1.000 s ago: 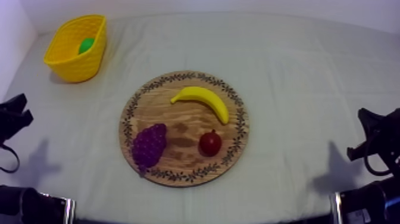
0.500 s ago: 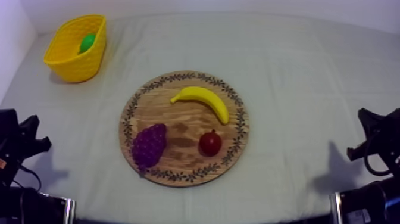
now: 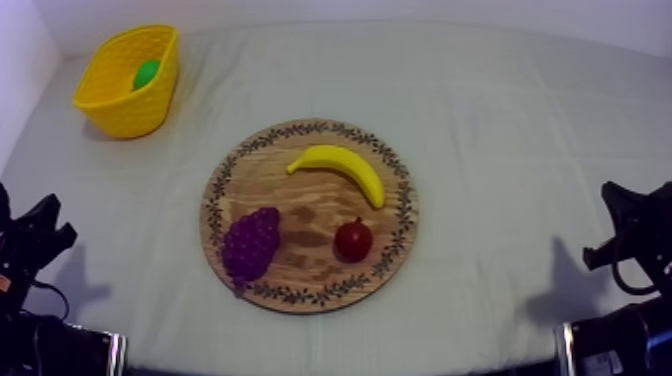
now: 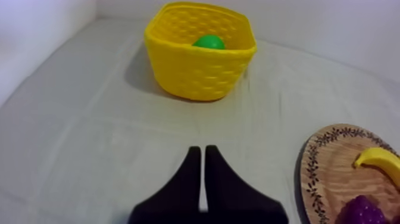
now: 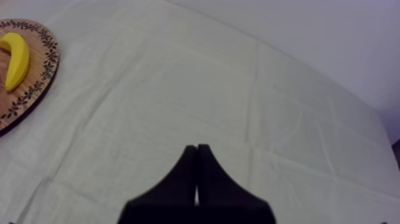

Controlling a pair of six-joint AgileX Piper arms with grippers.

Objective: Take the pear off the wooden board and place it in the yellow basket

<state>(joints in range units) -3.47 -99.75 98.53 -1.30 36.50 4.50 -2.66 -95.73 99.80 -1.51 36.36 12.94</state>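
Left tool (image 4: 203,149) narrow, its 2 fingers together on nothing. The pear (image 4: 208,42) lies inside the yellow basket (image 4: 196,74), straight ahead of it. Right tool (image 5: 197,146) likewise narrow, well apart from the wooden board (image 5: 27,89).

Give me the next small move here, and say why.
Probably none beyond parking the left gripper low at its side of the table. The pear lies inside the yellow basket, the board carries a banana, grapes and a small red fruit, and the right gripper, like the left, is shut on nothing, so the job looks done.
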